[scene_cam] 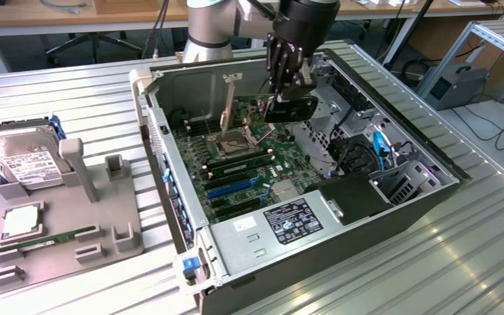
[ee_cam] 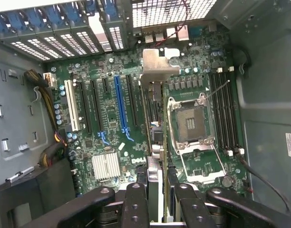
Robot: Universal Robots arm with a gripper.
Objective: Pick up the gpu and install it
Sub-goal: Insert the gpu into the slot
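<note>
Clasping gpu (scene_cam: 289,109), gripper (scene_cam: 285,86) hangs over motherboard (scene_cam: 250,172), beside socket (scene_cam: 231,142).

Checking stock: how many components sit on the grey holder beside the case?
3: hard drive at the far end, processor chip mid-holder, green memory stick at the near end. Posts may hide others.

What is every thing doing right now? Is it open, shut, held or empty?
hand: shut on the gpu
gpu: held up over the motherboard, not in a slot
computer case: lying on its side, open
processor socket: lid open, empty
blue slot: empty
hard drive: propped in the grey holder, outside the case
memory stick: lying in the grey holder
</note>
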